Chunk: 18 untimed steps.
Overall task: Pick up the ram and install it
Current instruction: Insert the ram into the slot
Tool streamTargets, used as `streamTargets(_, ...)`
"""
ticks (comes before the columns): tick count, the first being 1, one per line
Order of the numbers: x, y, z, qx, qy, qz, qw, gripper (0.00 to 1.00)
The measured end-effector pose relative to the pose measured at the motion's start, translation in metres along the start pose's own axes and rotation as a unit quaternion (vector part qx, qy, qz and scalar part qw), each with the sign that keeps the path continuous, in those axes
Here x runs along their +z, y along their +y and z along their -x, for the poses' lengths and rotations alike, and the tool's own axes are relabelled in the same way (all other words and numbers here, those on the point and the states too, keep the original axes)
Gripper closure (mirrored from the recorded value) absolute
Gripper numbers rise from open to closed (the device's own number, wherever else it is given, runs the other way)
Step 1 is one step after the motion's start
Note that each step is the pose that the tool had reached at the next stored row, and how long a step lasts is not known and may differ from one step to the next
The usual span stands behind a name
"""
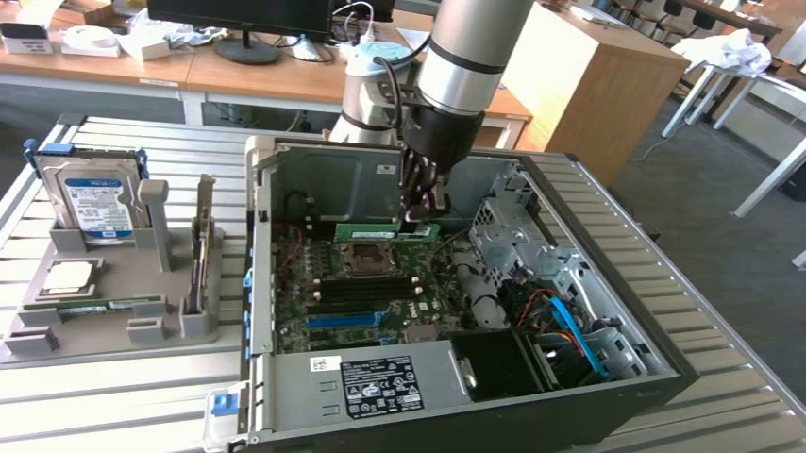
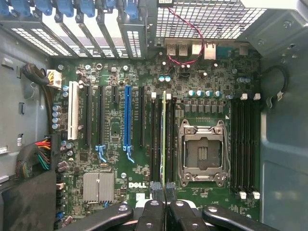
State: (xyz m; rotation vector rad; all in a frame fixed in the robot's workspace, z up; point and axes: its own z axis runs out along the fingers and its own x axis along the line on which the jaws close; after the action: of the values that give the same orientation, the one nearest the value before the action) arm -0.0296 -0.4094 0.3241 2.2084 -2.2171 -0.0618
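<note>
Gripper (image 2: 164, 188), fingers closed on the ram (image 2: 164, 134), seen edge-on as a thin green line running away from the wrist camera. The stick hangs over the bank of memory slots (image 2: 155, 139) just beside the empty processor socket (image 2: 202, 154) on the motherboard (image 2: 115, 130). In the exterior view it sits lengthwise inside the open computer case (image 1: 655, 377). The pick-up is done and installation is in hand (whether the lower edge already touches a slot cannot be told). Seating calls for the stick to be upright, parallel to one slot and pressed evenly.
</note>
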Motion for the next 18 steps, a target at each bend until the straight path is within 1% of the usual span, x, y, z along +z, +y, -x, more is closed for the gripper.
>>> streamTargets(18,0.008,-0.0003,-0.0004,0.0,0.0,0.0,1.0,0.89)
